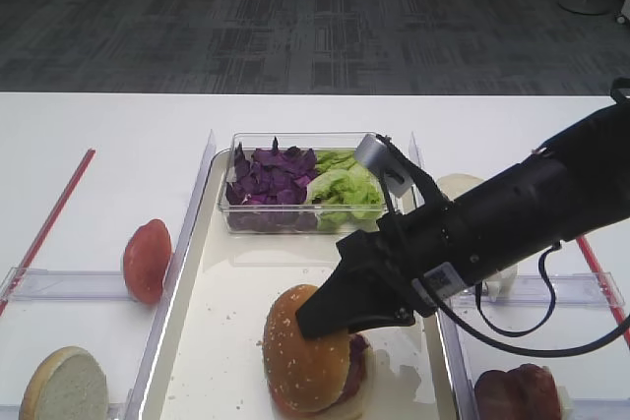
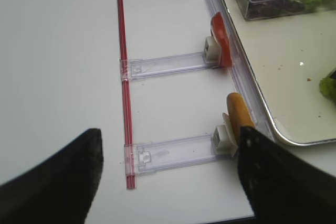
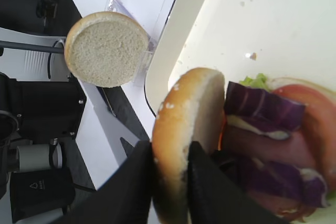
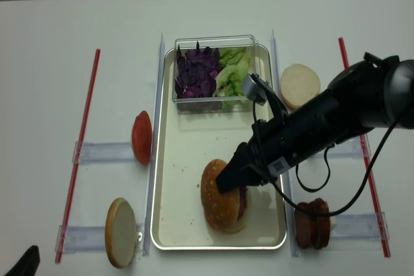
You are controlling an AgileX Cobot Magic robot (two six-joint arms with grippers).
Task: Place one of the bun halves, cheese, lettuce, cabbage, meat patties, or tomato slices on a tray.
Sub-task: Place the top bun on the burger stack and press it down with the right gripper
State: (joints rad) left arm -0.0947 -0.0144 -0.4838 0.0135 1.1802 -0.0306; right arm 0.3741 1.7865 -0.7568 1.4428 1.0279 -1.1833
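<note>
My right gripper (image 3: 170,182) is shut on the seeded bun top (image 3: 184,129), gripping its edge between both fingers. The bun top (image 4: 222,196) is tilted over a stack of purple cabbage (image 3: 262,106), tomato (image 3: 315,119) and lettuce (image 3: 255,81) on the cream tray (image 4: 187,159). In the high view my right gripper (image 1: 320,320) reaches in from the right. My left gripper (image 2: 168,182) stands open and empty over the white table, left of the tray (image 2: 283,87). No cheese is clearly visible.
A clear box (image 4: 217,43) of cabbage (image 4: 197,72) and lettuce (image 4: 234,75) sits at the tray's far end. On stands to the left are a tomato slice (image 4: 141,137) and a pale bun half (image 4: 121,232). To the right are meat patties (image 4: 314,224) and another pale bun half (image 4: 299,85).
</note>
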